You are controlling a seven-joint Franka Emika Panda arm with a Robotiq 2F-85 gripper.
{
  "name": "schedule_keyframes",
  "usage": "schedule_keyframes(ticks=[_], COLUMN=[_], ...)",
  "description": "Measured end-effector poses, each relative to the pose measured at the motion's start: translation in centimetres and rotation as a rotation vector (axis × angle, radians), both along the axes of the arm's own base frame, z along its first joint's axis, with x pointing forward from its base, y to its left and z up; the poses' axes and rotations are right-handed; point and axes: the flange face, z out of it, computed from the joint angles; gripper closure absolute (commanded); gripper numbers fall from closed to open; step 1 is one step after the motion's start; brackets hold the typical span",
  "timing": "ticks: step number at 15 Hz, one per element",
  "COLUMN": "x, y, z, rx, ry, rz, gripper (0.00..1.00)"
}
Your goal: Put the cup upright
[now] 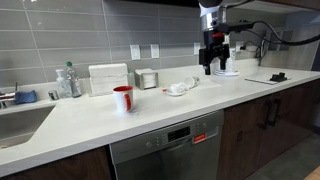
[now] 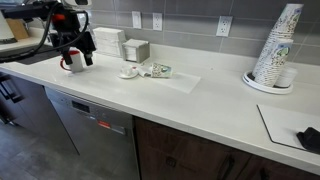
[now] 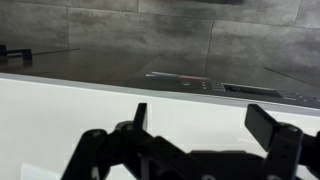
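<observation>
The small pale cup (image 1: 189, 84) lies on its side on the white counter beside a flat white dish (image 1: 176, 91). In the other exterior view the cup (image 2: 154, 70) is right of the dish (image 2: 128, 72). My gripper (image 1: 215, 66) hangs above the counter, open and empty, apart from the cup. In an exterior view it (image 2: 78, 57) overlaps the red cup (image 2: 74, 65). In the wrist view the two fingers (image 3: 200, 112) are spread with only bare counter between them; the cup is out of that view.
A red cup (image 1: 122, 98) stands near the counter's front. Tissue boxes (image 1: 108, 78) line the backsplash. A stack of paper cups (image 2: 275, 48) and a black pad (image 2: 305, 138) are at one end. A sink (image 1: 20, 122) is at the other end. A dishwasher (image 1: 166, 148) sits below.
</observation>
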Motion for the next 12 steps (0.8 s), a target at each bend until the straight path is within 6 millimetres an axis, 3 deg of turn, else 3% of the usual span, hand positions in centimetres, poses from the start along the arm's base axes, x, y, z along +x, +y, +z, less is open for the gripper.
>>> schedule_keyframes(ticks=[3, 5, 9, 12], x=[0.1, 0.9, 4.9, 8.6], y=[0.0, -0.1, 1.3, 2.0], z=[0.1, 0.9, 2.1, 1.0], rx=[-0.009, -0.102, -0.324, -0.473], ry=[-0.002, -0.046, -0.122, -0.163], rz=[-0.003, -0.01, 0.028, 0.058], gripper=[0.0, 0.0, 0.0, 0.0])
